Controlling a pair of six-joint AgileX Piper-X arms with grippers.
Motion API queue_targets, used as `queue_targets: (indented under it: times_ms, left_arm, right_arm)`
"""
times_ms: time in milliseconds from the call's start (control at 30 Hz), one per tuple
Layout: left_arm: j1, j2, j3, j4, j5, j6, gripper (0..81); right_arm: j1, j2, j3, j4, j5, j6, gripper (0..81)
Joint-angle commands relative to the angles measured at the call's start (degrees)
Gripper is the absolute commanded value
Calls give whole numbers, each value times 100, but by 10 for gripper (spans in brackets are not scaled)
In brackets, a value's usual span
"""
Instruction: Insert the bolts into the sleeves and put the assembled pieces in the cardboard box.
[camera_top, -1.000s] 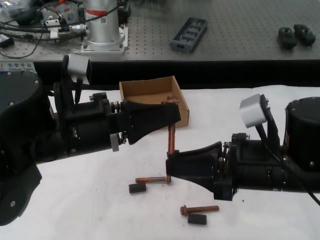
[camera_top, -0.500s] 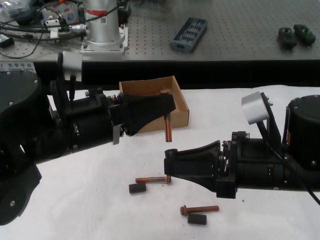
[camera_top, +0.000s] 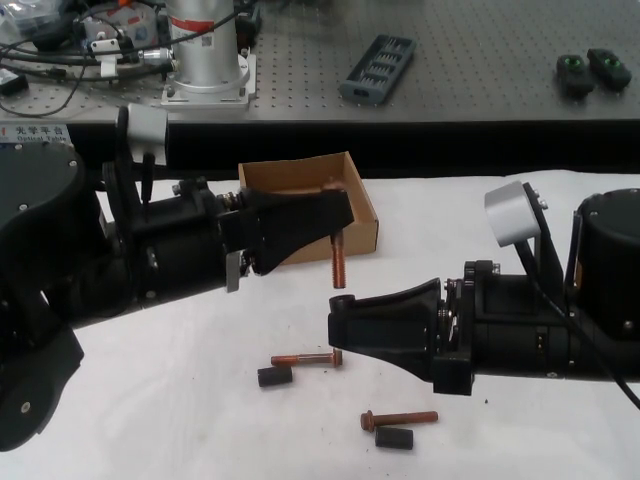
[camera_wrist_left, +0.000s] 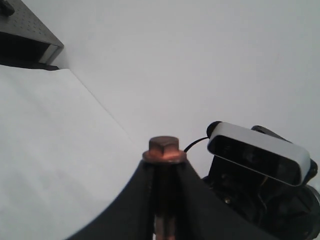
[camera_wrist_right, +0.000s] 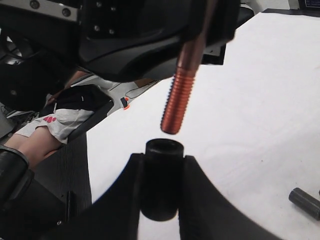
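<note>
right wrist view: my right jaws pinch a black sleeve (camera_wrist_right: 161, 175) upright between them, open mouth up.
left jaws: pressed together on a copper bolt (camera_wrist_right: 181, 90) just under its hex head; the threaded end hangs out below them.
bolt to sleeve: the tip sits just above the right jaws, close over the sleeve's mouth but apart from it. i see a gap, and the shank leans a little.
step in hand: i judge this as lining up for insertion; the bolt is not yet in.
behind the left jaws: the cardboard box (camera_top: 368, 225). the part i can see holds no assembled piece; the arm hides the rest.
on the desk (camera_top: 180, 420), nearer me than both jaws: a loose bolt (camera_top: 305, 358) near a loose sleeve (camera_top: 274, 377), and a second bolt (camera_top: 400, 417) just beside a second sleeve (camera_top: 395, 438).
progress: early, as i read it. this pair is to be joined and boxed, then both loose pairs.
risk: the lean could catch the thread on the sleeve's rim.
</note>
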Motion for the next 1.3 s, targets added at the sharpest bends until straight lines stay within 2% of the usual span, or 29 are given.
queue_targets:
  times_ms: [0, 467, 767, 1267]
  left_arm:
    - [-18, 16, -31, -93, 84, -74, 6]
    - [-18, 16, -8, -43, 435, -90, 6]
    - [-18, 16, -8, -43, 435, -44, 6]
    - [-18, 16, 108, -67, 435, 627, 6]
  right_arm:
    - [-23, 15, -28, -231, 100, 136, 54]
    - [-23, 15, -28, -274, 100, 149, 54]
    - [-37, 30, -28, -1011, 347, 713, 54]
    - [-37, 31, -28, -1062, 523, 915, 54]
